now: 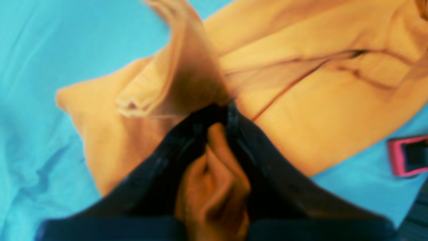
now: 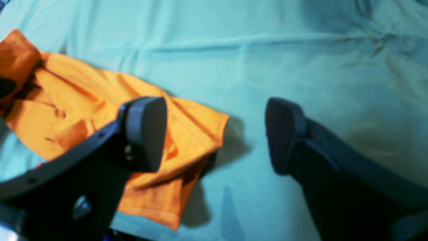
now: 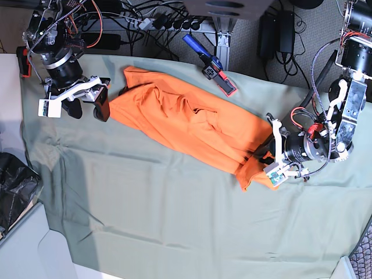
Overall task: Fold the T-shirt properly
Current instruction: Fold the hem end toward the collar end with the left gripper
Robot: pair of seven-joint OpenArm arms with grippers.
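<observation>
the t-shirt point(image 3: 186, 125) lies crumpled in a long diagonal band on the green cloth point(image 3: 174, 215) that covers the bench, running from the upper left of the base view down to the lower right. its surface carries several folds and creases.

left hand point(image 3: 266, 158): positioned at the lower right end of the t-shirt in the base view. the left wrist view shows its dark fingers point(image 1: 230, 113) pressed together on a bunched ridge of orange fabric, which rises out of the grip and stands above the flat part of the garment. fabric also shows between the finger bases, close to the camera.

right hand point(image 3: 87, 107): positioned just beside the upper left end of the t-shirt in the base view. the right wrist view shows its two pads point(image 2: 147, 132) spread wide apart with nothing between them. one pad hangs over the orange fabric, the other over bare green cloth. contact with the fabric cannot be determined.

a blue and red tool point(image 3: 210, 67) lies on the cloth near the far edge of the t-shirt.
</observation>
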